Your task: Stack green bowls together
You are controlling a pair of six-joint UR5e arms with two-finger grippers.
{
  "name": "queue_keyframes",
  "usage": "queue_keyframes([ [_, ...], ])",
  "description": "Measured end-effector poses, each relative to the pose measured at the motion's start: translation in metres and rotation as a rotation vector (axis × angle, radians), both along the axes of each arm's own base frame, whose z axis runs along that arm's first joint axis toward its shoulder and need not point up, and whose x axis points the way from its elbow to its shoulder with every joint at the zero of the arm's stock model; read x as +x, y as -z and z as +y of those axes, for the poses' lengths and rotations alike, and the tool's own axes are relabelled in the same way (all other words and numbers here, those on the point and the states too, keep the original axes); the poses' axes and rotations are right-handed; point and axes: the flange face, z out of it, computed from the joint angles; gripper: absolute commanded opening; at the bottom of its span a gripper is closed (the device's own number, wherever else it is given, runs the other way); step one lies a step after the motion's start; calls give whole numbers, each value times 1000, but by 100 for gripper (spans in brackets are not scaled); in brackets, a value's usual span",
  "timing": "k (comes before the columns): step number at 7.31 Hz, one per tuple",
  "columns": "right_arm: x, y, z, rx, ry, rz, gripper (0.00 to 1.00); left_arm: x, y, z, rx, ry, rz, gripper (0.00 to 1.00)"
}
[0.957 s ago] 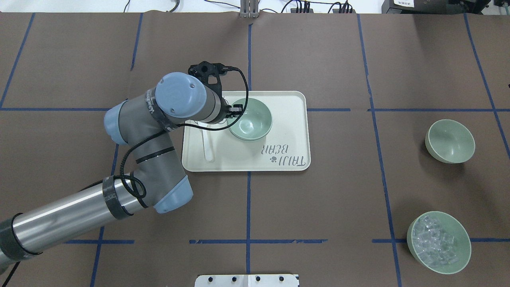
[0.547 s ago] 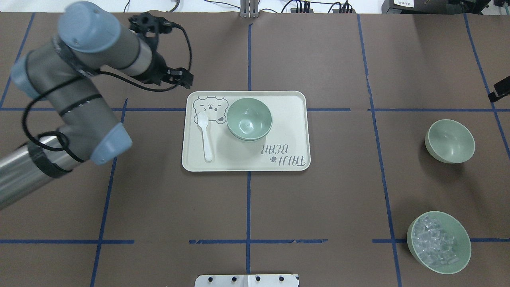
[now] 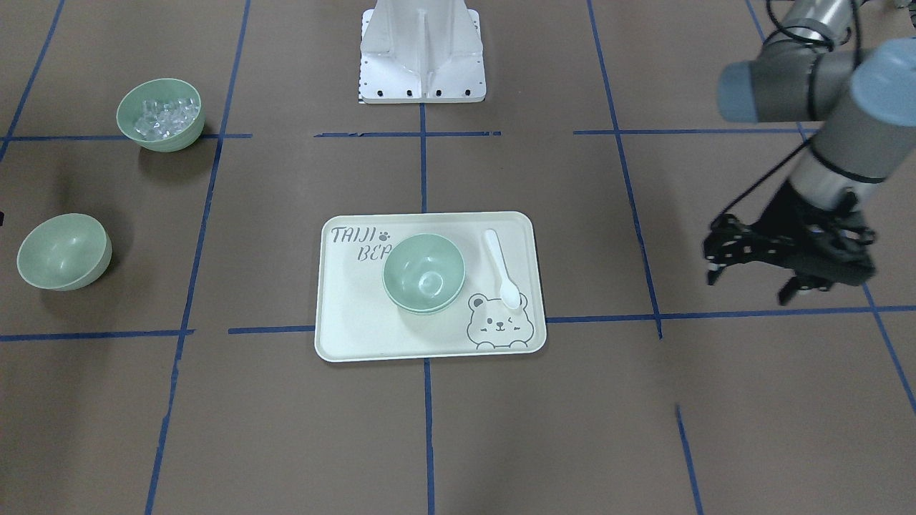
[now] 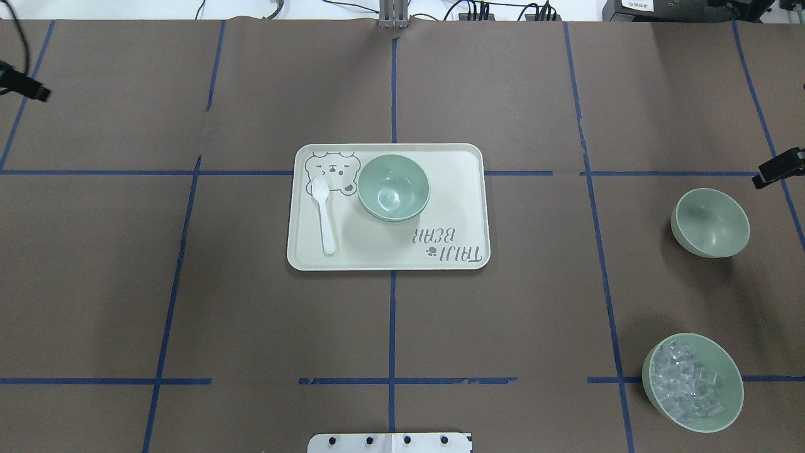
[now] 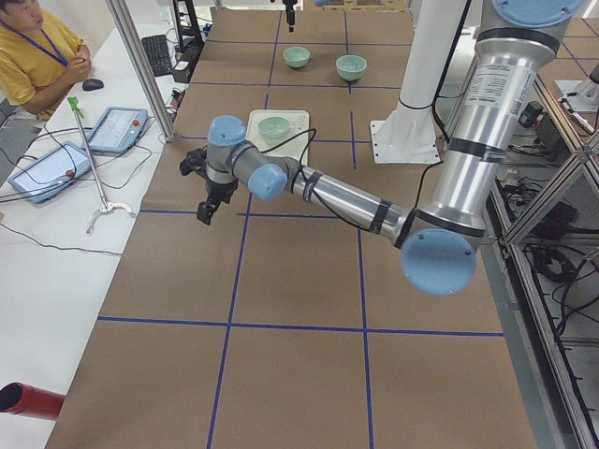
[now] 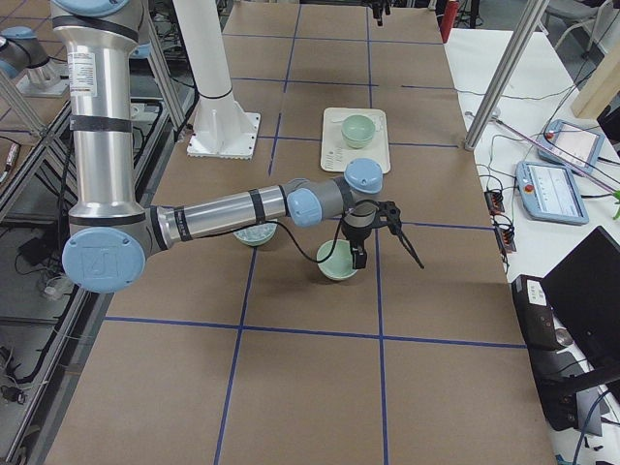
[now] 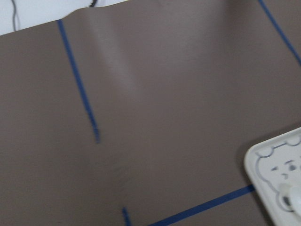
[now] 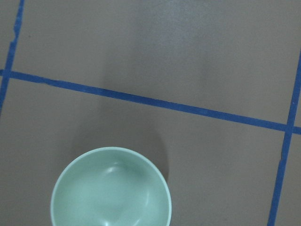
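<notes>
Two pale green bowls (image 4: 394,187) sit nested on the cream tray (image 4: 453,189), also in the front view (image 3: 424,273). A third green bowl (image 4: 710,223) stands alone at the right, and fills the bottom of the right wrist view (image 8: 111,188). My left gripper (image 3: 749,287) is open and empty, in the air well to the left of the tray. My right gripper (image 6: 387,254) hovers just beyond the lone bowl (image 6: 336,262), fingers spread and empty; only a piece of it (image 4: 780,168) shows at the overhead view's edge.
A green bowl of clear cubes (image 4: 692,382) stands front right, near the lone bowl. A white spoon (image 4: 324,214) lies on the tray's left part. The tray corner (image 7: 277,160) shows in the left wrist view. The robot base plate (image 4: 390,442) is at the front edge.
My left arm has pulled away from the bowls on the tray, far to the left and back. My right gripper has come in at the right edge, near the lone bowl.
</notes>
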Motion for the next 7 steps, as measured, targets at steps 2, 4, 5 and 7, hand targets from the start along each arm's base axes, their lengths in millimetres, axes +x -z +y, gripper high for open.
queue_keyframes([
  [2,-16,-39,-4,3,-44,-23,93,-93,-75,41,-25,26,-50,100],
  [4,-49,-55,1,3,-71,-31,70,-114,-90,55,-35,43,-57,100],
  [5,-57,-61,9,9,-70,-34,39,-116,-90,55,-36,47,-56,100],
  [7,-54,-80,31,19,-63,-36,0,-116,-90,55,-39,52,-54,100],
])
